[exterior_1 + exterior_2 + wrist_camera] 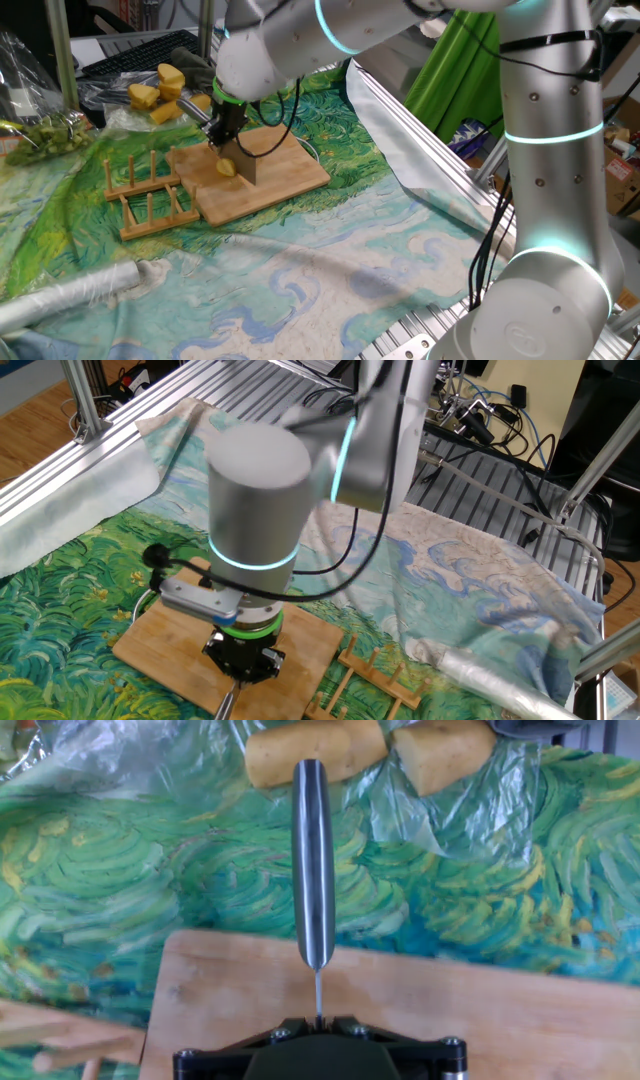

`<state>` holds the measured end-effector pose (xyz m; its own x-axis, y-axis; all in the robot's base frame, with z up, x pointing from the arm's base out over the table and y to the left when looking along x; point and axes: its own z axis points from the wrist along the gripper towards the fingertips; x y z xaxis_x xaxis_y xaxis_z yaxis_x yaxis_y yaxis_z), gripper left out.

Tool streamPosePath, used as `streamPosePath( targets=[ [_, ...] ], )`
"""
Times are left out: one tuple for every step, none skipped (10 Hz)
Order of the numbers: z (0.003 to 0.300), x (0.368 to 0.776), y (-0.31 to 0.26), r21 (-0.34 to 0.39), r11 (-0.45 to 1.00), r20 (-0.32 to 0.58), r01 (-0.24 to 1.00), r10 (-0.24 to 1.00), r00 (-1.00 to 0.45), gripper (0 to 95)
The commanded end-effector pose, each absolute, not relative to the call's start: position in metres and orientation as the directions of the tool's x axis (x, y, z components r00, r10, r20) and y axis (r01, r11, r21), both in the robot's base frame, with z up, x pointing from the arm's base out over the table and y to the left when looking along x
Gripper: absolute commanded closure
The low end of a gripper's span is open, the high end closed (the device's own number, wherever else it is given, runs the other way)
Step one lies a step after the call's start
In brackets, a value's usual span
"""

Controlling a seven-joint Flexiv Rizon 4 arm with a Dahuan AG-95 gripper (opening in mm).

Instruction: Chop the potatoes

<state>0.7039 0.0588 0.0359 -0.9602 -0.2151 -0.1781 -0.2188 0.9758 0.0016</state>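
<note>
Hand view shows the gripper [318, 1025] pointing straight down over the wooden board [500, 1020], its fingers pressed together on a knife [312, 870]. From one fixed view, the blade stands on the board's middle, touching one small potato piece. Bigger yellow chunks [160, 92] lie on plastic behind the board's far edge; a wooden rack [150, 195] touches its left edge.

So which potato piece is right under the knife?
The small pale one alone on the wooden board. The bigger yellow chunks sit off it, on plastic.
</note>
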Motion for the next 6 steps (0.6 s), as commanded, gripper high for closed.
streamPosePath(
  targets=[
    [0.0426, 0.7053, 0.0594, 0.001, 0.976, -0.161, -0.22, -0.217, -0.963, 95.0],
    [0.0419, 0.7042, 0.0597, 0.001, 0.976, -0.161, -0.217, -0.214, -0.963, 95.0],
    [0.0427, 0.7039, 0.06, 0.003, 0.977, -0.161, -0.212, -0.209, -0.965, 95.0],
    [0.0434, 0.7038, 0.06, 0.003, 0.978, -0.162, -0.209, -0.206, -0.965, 95.0],
    [0.0446, 0.7036, 0.0599, 0.004, 0.979, -0.163, -0.206, -0.203, -0.966, 95.0],
    [0.0465, 0.7032, 0.061, 0.004, 0.98, -0.162, -0.199, -0.196, -0.967, 95.0]
  ],
)
